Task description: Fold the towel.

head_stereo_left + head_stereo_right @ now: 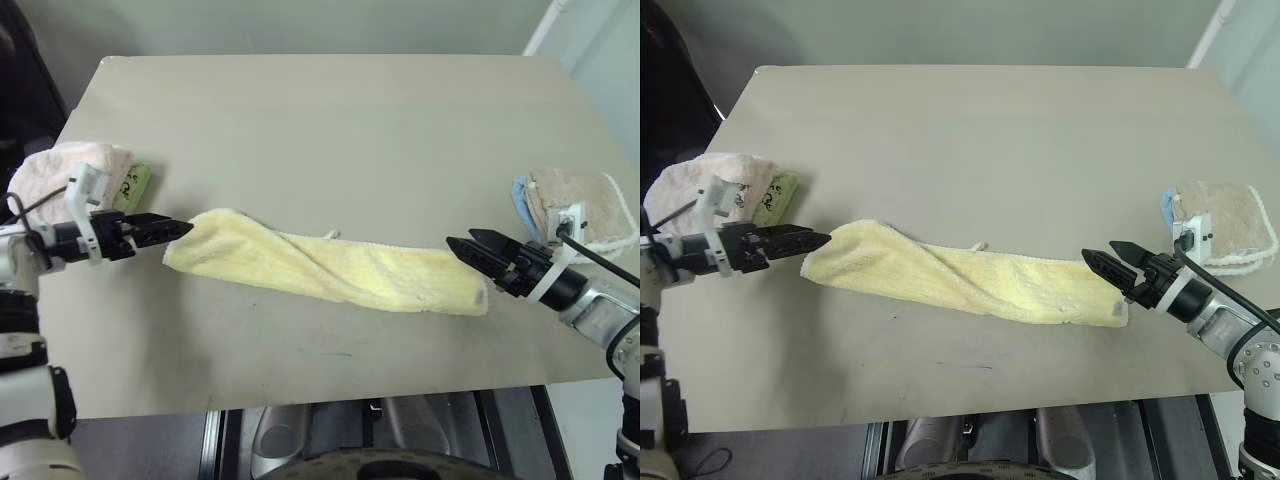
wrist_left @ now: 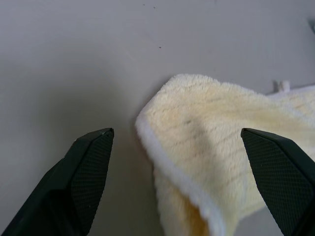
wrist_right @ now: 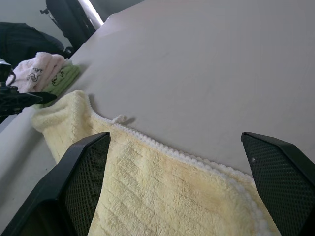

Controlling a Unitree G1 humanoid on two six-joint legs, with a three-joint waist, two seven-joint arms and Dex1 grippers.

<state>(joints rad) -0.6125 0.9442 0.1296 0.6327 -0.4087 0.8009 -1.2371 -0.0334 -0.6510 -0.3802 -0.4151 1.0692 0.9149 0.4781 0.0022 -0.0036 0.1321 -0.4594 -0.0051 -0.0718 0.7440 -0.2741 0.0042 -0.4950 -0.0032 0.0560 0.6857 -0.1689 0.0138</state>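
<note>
The pale yellow towel (image 1: 320, 265) lies as a long, loosely twisted strip across the front half of the table (image 1: 330, 110). A small white tag (image 1: 333, 235) sticks out at its far edge. My left gripper (image 1: 186, 228) is at the towel's left end. In the left wrist view its open fingers (image 2: 91, 162) straddle that corner of the towel (image 2: 206, 128) without closing on it. At the towel's right end, my right gripper (image 1: 461, 239) is open too. Its fingers (image 3: 83, 172) stand wide apart above the cloth (image 3: 162, 191).
A pink towel (image 1: 55, 170) with a green cloth (image 1: 136, 186) beside it lies at the table's left edge, just behind my left arm. A beige towel (image 1: 578, 205) on a blue one sits at the right edge, behind my right arm.
</note>
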